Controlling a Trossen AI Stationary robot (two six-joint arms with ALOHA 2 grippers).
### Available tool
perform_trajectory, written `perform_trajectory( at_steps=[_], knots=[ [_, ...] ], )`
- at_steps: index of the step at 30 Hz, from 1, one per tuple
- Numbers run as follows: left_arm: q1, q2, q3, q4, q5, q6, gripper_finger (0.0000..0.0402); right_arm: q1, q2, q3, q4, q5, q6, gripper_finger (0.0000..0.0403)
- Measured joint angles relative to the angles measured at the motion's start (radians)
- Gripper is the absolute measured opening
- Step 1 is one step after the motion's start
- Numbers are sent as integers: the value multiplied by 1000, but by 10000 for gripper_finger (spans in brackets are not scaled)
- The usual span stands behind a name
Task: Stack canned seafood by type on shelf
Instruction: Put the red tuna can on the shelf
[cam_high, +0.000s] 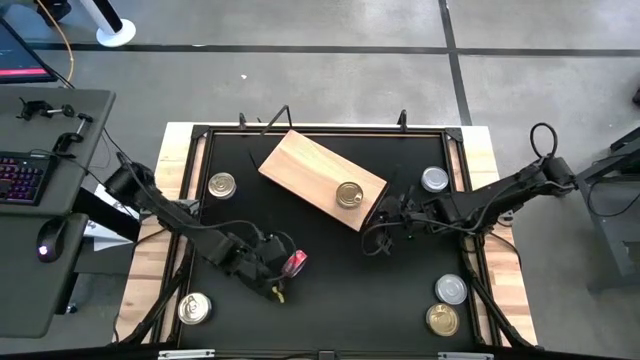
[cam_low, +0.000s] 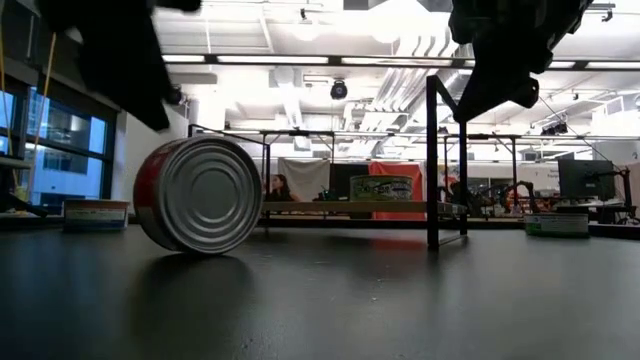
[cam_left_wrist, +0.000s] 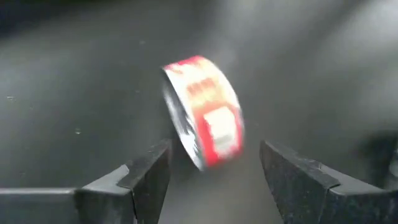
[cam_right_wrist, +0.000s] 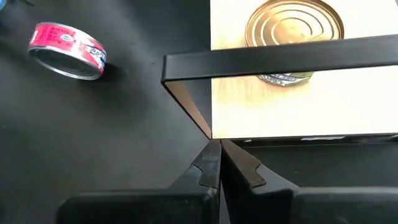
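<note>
a black surface (cam_high: 330, 260) is carrying a light wooden shelf (cam_high: 305, 170), lying at an angle, with one gold-lidded tin (cam_high: 349, 194) sitting flat on it. the left pincer (cam_high: 278, 268) is standing wide, a red-labelled tin (cam_high: 296, 263) on its edge just beyond its fingers, not gripped. the right pincer (cam_right_wrist: 219, 163) is sitting closed and empty against the shelf's end. five more tins are lying scattered around the surface.

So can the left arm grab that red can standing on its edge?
Probably yes. The red-labelled round metal tin sits just ahead of the left gripper, whose jaws stand open, with nothing between them. It may roll, though.
</note>
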Motion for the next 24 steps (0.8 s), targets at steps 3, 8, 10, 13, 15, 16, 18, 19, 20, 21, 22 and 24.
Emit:
perform_trajectory(
  at_steps=[3, 8, 10, 13, 15, 16, 18, 19, 20, 21, 22, 24],
  knots=[
    [21, 23, 0, 42, -15, -59, 238, 0, 0, 0, -1, -1, -19, 0],
    [24, 41, 0, 79, -18, -100, 238, 0, 0, 0, -2, -1, -27, 0],
    [24, 55, 0, 78, -19, -114, 238, 0, 0, 0, -2, -2, -27, 0],
    [24, 78, 0, 80, -24, -126, 238, 0, 0, 0, -2, -3, -27, 0],
    [25, 97, 0, 78, -24, -138, 238, 0, 0, 0, -1, -3, -27, 0],
    [26, 107, 0, 79, -22, -143, 238, 0, 0, 0, -1, -3, -27, 0],
    [26, 123, 0, 81, -18, -157, 238, 0, 0, 0, -1, -4, -26, 0],
    [26, 131, 0, 82, -12, -165, 238, 0, 0, 0, -1, -4, -23, 0],
    [26, 137, 0, 82, -1, -172, 238, 0, 0, 0, 0, -4, -22, 0],
    [26, 143, 0, 82, 6, -174, 238, 0, 0, 0, 1, -4, -22, 0],
    [26, 144, 0, 85, 13, -174, 236, 0, 0, 0, 1, -4, -21, 0],
    [26, 142, 0, 80, 16, -173, 220, 0, 0, 0, 2, -4, -19, 0]
  ],
)
